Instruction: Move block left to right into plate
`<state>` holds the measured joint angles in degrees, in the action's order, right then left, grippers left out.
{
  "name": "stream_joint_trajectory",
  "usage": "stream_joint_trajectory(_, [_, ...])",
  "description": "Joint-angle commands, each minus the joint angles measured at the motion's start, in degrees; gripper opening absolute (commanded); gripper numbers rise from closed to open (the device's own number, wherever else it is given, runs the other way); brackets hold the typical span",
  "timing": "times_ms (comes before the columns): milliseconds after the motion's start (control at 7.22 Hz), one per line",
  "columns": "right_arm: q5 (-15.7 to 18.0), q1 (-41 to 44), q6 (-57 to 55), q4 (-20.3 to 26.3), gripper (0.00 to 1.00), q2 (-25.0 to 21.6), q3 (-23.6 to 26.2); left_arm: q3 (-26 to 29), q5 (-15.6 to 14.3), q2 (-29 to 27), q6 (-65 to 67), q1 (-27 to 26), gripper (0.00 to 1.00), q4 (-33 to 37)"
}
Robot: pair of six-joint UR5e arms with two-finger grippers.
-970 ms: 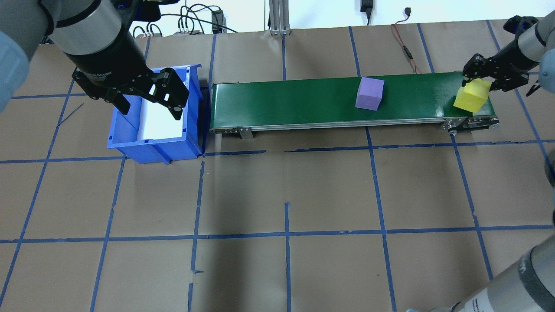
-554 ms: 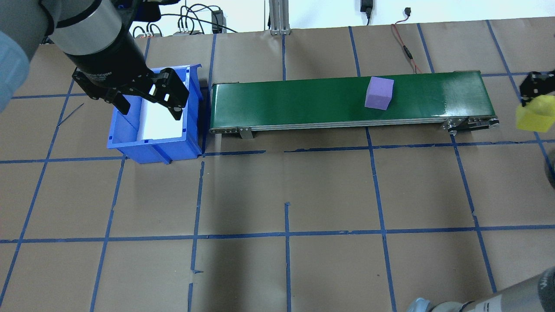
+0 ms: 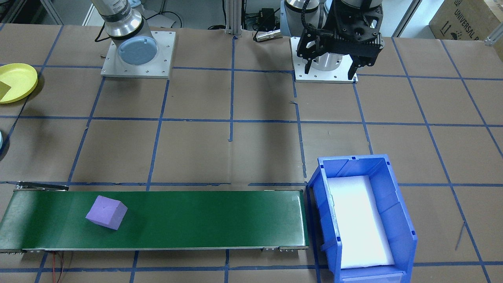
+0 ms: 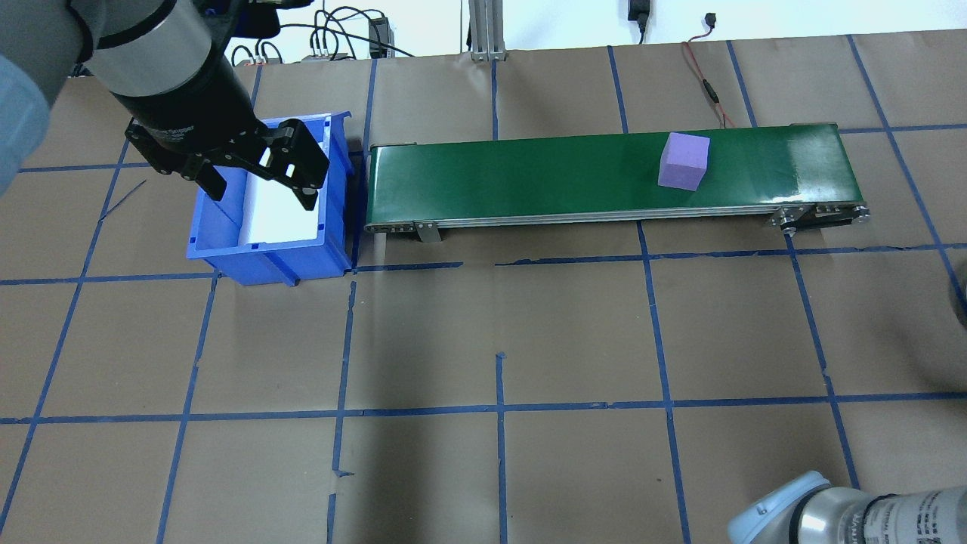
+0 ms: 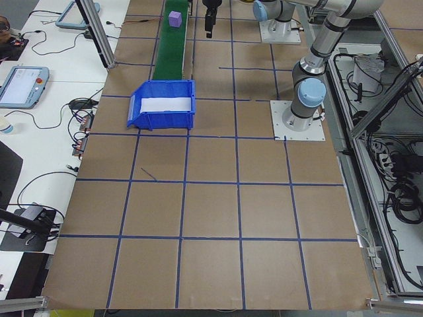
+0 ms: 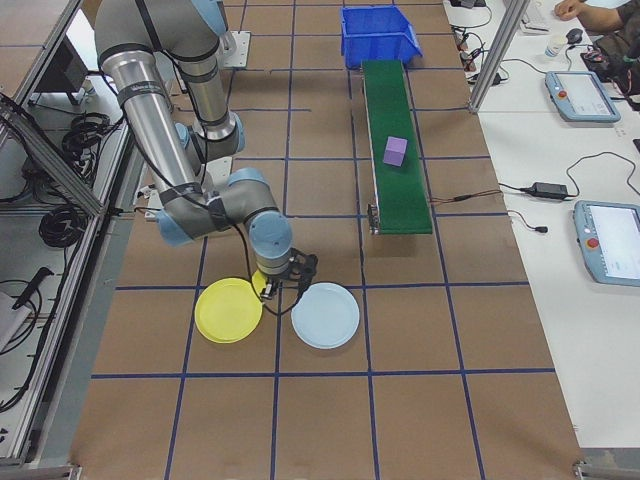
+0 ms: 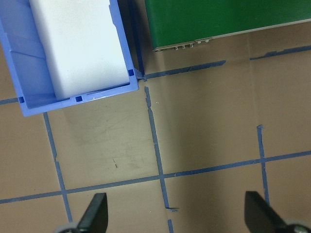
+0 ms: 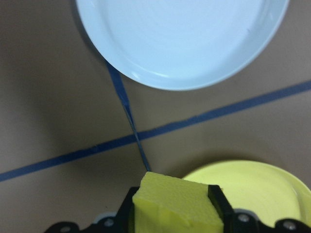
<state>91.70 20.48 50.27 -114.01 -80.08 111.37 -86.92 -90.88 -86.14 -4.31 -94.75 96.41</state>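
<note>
While the right gripper (image 8: 172,213) clamps the yellow block (image 8: 175,206) at opposite faces, foam looks light and compressible; the yellow plate (image 8: 252,187) lies at the lower right in the right wrist view.

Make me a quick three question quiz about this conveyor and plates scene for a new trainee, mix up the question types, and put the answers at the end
1. True or false: the right gripper is shut on the yellow block.
2. Multiple choice: where does the purple block sit? A) in the blue bin B) on the green conveyor belt C) on the pale blue plate
3. Fill in: in the right wrist view, the held block hangs near the rim of the ______ plate.

Key: 1. True. 2. B. 3. Yellow. The left gripper is open, holding nothing.
</note>
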Motion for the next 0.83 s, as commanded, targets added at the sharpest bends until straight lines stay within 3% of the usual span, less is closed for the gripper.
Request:
stream_joint_trajectory(0, [1.4,-8.8,2.5,-0.7,0.23,-0.1,1.7,0.0,0.0,0.0,0.0,0.0,1.00,0.0])
stream_joint_trajectory(139, [1.6,-10.7,2.6,-0.5,0.26,0.4,2.2,0.0,0.0,0.0,0.0,0.0,1.00,0.0])
stream_joint_trajectory(277, [2.7,-10.8,2.6,-0.9,0.36,1.0,2.2,0.0,0.0,0.0,0.0,0.0,1.00,0.0])
stream_joint_trajectory(416, [1.9,-10.8,2.5,-0.7,0.99,1.2,2.3,0.0,0.0,0.0,0.0,0.0,1.00,0.0])
stream_joint_trajectory(693, [2.0,-10.6,1.7,-0.3,1.00,1.1,1.8,0.0,0.0,0.0,0.0,0.0,1.00,0.0])
